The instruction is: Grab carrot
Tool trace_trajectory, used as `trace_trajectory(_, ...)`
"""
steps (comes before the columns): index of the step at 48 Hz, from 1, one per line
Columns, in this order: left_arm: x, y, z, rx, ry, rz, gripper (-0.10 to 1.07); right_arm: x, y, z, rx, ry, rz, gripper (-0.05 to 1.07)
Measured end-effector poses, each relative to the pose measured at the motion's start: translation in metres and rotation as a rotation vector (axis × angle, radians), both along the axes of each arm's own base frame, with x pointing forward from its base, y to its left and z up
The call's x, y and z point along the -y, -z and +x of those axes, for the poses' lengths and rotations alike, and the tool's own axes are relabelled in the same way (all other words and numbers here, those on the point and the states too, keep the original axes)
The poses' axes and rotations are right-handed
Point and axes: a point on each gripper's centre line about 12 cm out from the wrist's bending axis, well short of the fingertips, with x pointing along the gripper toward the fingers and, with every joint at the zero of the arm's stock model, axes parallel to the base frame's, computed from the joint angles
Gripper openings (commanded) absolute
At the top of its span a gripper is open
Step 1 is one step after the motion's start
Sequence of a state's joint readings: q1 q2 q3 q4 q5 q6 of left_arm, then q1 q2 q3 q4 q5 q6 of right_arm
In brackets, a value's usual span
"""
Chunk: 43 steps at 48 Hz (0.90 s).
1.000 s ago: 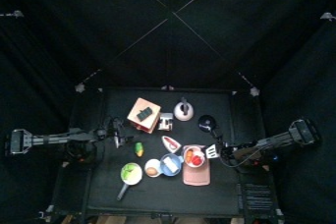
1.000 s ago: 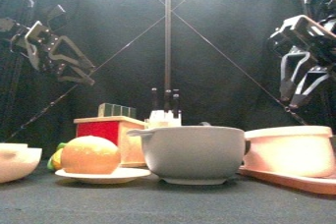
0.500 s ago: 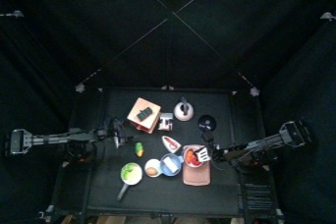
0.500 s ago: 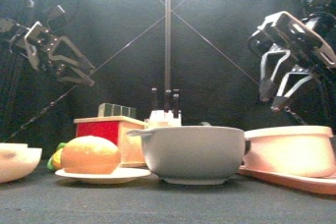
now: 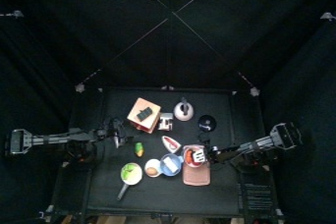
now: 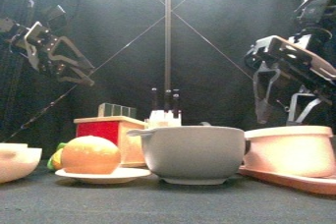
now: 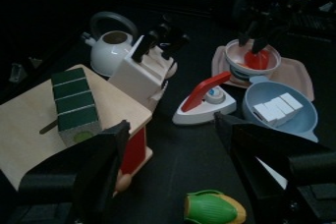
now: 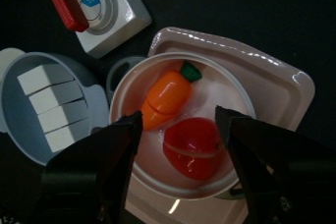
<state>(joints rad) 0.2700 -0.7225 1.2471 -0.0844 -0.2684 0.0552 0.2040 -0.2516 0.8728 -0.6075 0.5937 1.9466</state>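
So my right claw (image 8: 178, 140) is spread open right above the carrot (image 8: 170, 96), not touching it. The carrot's lying in a white bowl (image 8: 230, 88) next to a red ball (image 8: 195, 142), on the pink tray (image 5: 197, 176) by the counter's front edge. My left claw (image 7: 178, 164) is open too, parked over the left side.

two black jointed arms, black two-jawed end effectors

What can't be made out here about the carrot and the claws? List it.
- Front view: carrot hidden inside the pink bowl, behind its wall.
- Top view: carrot too small to tell from the red piece beside it.
- Right wrist view: carrot clear; right claw open above it, contact unclear.
- Left claw: open, resting.
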Motion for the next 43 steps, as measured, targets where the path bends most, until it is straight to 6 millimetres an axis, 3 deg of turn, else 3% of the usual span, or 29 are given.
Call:
trace_trajectory(24, 0.000, 0.000, 0.000, -0.001, 0.000, 0.000, 1.01, 0.008, 0.023, 0.022, -0.038, 0.030, 0.022, 0.93)
trace_trajectory(43, 0.000, 0.000, 0.000, -0.001, 0.000, 0.000, 1.01, 0.009, 0.032, 0.022, -0.064, 0.066, 0.051, 0.92)
